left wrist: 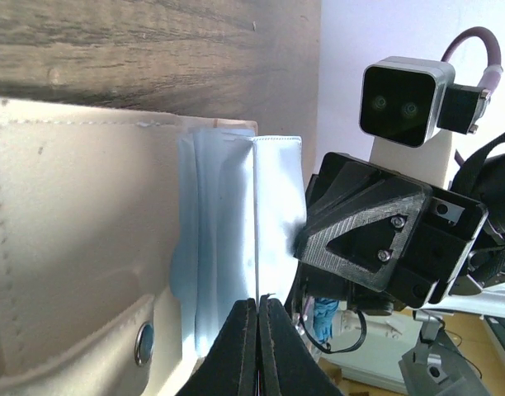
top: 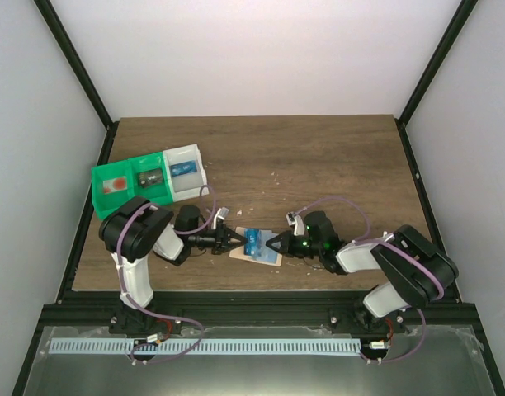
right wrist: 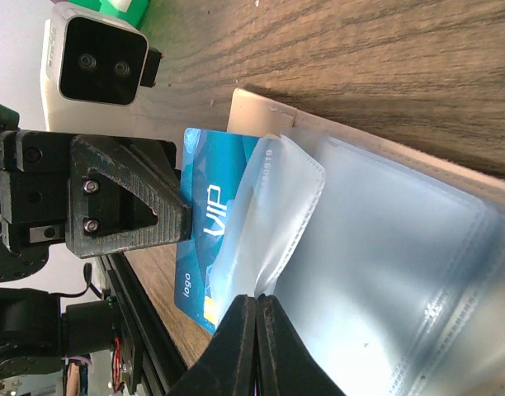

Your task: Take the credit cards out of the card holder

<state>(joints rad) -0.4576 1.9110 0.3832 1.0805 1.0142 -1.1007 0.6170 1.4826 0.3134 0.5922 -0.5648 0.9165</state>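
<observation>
A: Two sets of jaws, both clenched tight. Any guess why, starting with the left gripper (top: pixel 233 240)?

B: Most likely anchors the card holder (top: pixel 257 256) from its left end. Meets the holder's contents right at the edge. Whether card or film sits between those tips, cannot tell.

A: And the right gripper (right wrist: pixel 257 330)?

B: Pinches the lip of a clear pocket (right wrist: pixel 384 247), by the look of it. Probably lifts the film to open the mouth and free what sits inside.

A: Whereabouts of the holder?

B: Flat on the wooden table (top: pixel 318 157), close to the near edge, straight between the two arms, tan cover down and pockets fanned upward.

A: Cards?

B: One blue VIP card (right wrist: pixel 205 231), partly out of its pocket, poking toward the left gripper. Further off, seemingly more cards, lying in the green bin (top: pixel 97 191) and the white bin (top: pixel 189 188) at the back left.

A: Room to move?

B: Plenty of bare wood behind and to the right. Tight in the middle, though: fingertips nearly nose to nose, only the holder between. Calls for a pull along the card's width, away from the pocket mouth. Worth minding the near edge too, so as not to drag the whole holder over it.
</observation>
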